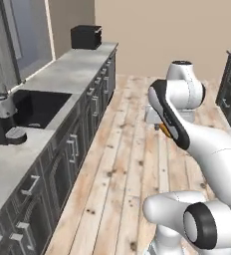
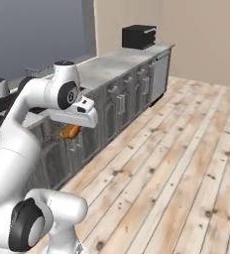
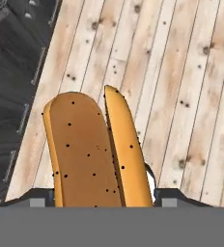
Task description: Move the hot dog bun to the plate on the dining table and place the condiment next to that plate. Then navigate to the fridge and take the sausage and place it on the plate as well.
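One hot dog bun (image 3: pixel 97 149) being carried.
The pincer (image 3: pixel 102 195) is gripping it between both fingertips, high over the wooden floor (image 3: pixel 181 72).

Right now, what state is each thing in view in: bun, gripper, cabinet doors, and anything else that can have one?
hot dog bun: split open, held between the fingers, lifted over the wooden floor.
gripper: shut on the bun, a finger at each side.
cabinet doors: all closed.
sink: tap not visibly running.
black toaster oven: standing on the worktop, door state unclear.
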You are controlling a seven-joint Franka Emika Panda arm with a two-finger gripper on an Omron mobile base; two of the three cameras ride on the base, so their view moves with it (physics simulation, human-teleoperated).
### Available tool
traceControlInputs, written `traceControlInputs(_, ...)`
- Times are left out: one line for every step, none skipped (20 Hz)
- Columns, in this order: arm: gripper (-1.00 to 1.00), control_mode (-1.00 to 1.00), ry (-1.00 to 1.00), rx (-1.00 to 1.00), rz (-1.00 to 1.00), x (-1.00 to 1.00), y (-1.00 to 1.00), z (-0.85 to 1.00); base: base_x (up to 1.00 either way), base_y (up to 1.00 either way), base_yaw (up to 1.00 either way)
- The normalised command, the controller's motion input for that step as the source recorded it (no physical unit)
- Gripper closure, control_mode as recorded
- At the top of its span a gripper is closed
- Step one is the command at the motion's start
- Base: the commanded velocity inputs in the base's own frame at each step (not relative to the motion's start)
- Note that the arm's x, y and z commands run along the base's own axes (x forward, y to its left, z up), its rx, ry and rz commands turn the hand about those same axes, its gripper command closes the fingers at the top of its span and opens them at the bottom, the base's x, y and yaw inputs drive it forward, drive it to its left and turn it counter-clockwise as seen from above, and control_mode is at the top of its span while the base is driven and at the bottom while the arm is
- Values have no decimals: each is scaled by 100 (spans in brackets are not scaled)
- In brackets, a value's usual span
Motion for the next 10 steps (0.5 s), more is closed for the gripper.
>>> traceControlInputs(100, 100, 0, 0, 0, 0, 0, 0, -9, -44, -80)
traceControlInputs(100, 100, 0, 0, 0, 0, 0, 0, -14, -40, -80)
traceControlInputs(100, 100, 0, 0, 0, 0, 0, 0, -14, -36, -80)
traceControlInputs(100, 100, 0, 0, 0, 0, 0, 0, -15, -34, -80)
traceControlInputs(100, 100, 0, 0, 0, 0, 0, 0, -16, -31, -79)
traceControlInputs(100, 100, 0, 0, 0, 0, 0, 0, -19, -31, -79)
traceControlInputs(100, 100, 0, 0, 0, 0, 0, 0, -25, -34, -78)
traceControlInputs(100, 100, 0, 0, 0, 0, 0, 0, -29, -36, -77)
traceControlInputs(100, 100, 0, 0, 0, 0, 0, 0, -31, -39, -77)
traceControlInputs(100, 100, 0, 0, 0, 0, 0, 0, -31, -41, -76)
